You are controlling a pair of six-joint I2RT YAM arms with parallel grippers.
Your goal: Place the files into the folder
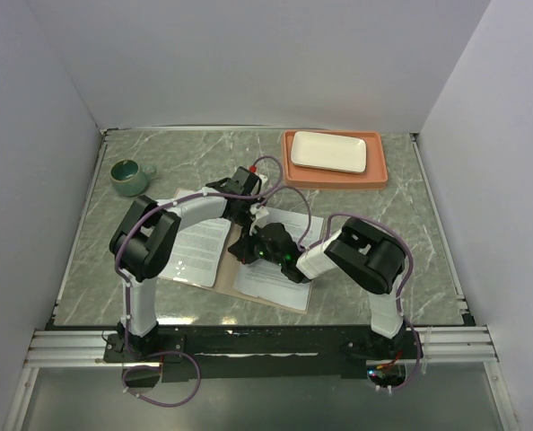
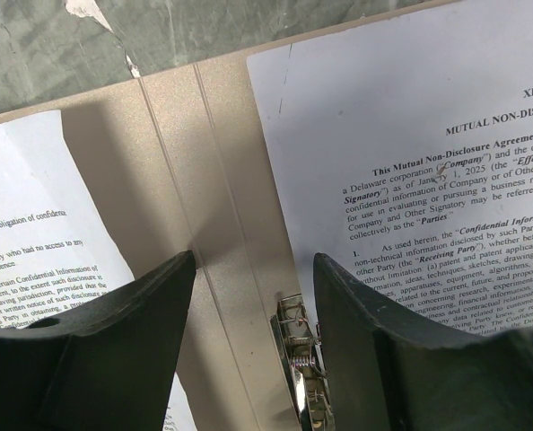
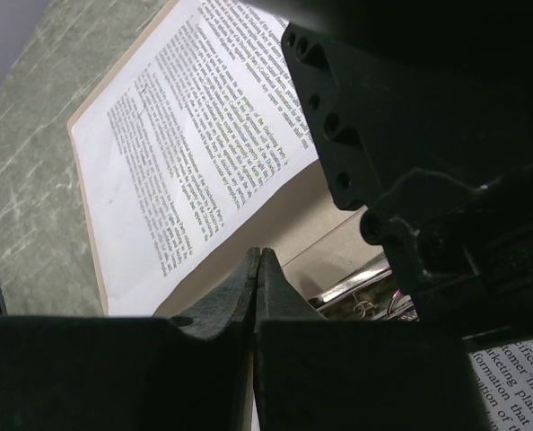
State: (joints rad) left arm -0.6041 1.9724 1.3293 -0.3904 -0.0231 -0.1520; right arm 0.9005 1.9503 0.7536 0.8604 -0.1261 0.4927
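Left gripper: jaws spread, positioned over the centre crease of the folder. A metal clip shows in the gap between the jaws; whether they touch it cannot be determined.

Right gripper: jaws pressed together with nothing between them, held low over the folder beside the left gripper's body.

Only the wrist views show the clip. Only the top view shows the full layout: the folder lies open mid-table, well apart from the tray at the far edge.

Contents:
- Folder: the files, one sheet on the right half and one sheet on the left half.
- Tray: a white plate.
- Green cup, far left: contents cannot be determined.
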